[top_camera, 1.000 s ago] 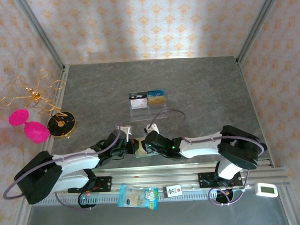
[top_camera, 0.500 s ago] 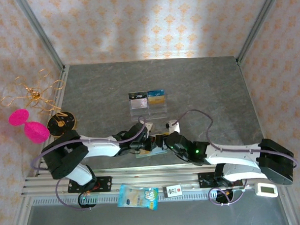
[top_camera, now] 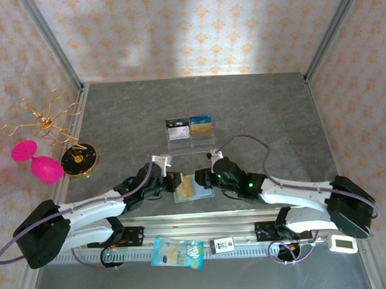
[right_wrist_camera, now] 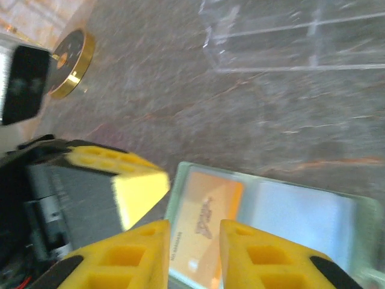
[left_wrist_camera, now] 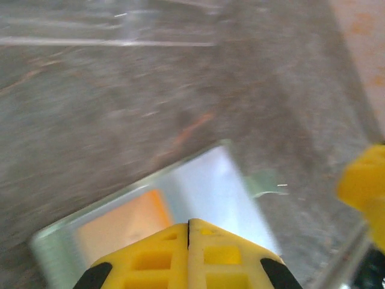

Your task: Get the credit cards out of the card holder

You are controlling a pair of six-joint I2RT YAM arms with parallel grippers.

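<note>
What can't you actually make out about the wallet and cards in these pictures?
- Printing on the gold card: right wrist view, blurred, and the open right pincer covers its near end.
- Near edge of the card holder: left wrist view, behind the shut left pincer and cut off by the frame's bottom.
- Writing on the blue card in the clear rack: top view, too small.

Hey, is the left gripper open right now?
No, in the left wrist view the left gripper has its two yellow fingers pressed together above the open card holder.
</note>
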